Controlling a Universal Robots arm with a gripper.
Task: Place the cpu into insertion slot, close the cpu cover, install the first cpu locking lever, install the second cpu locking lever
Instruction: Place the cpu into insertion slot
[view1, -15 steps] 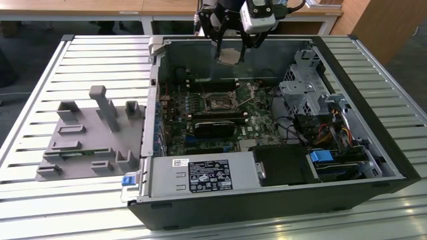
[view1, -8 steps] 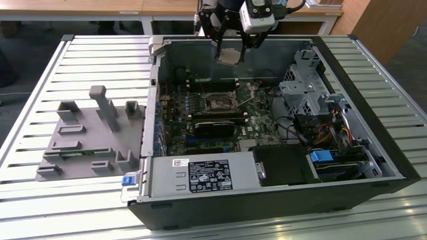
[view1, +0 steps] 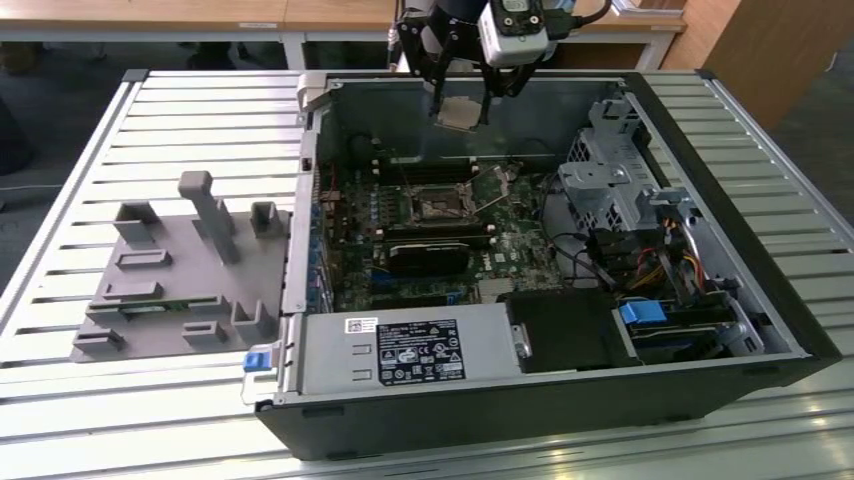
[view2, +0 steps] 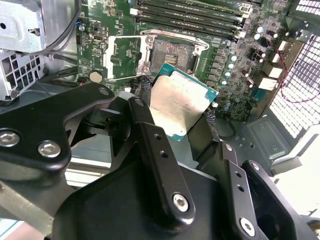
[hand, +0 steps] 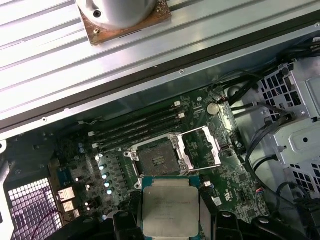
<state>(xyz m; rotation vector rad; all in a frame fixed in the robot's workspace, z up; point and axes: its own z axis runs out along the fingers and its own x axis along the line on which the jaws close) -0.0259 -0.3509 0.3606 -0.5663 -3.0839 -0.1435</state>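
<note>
The fingers (view2: 150, 140) gripped the cpu (view2: 180, 102) by its edges, hanging above the insertion slot (view2: 172, 52). The cpu cover (view2: 143, 59) lay flipped open beside it, apparently so the socket could receive the chip.

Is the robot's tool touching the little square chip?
Touching. In the second wrist view the tool grips the cpu between its two black fingers, one pressed against each opposite edge, with no gap showing.

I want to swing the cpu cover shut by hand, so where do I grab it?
Probably take the cpu cover by its free rail, farthest from the insertion slot, from above: the frame is flipped open, hinged at the slot.
</note>
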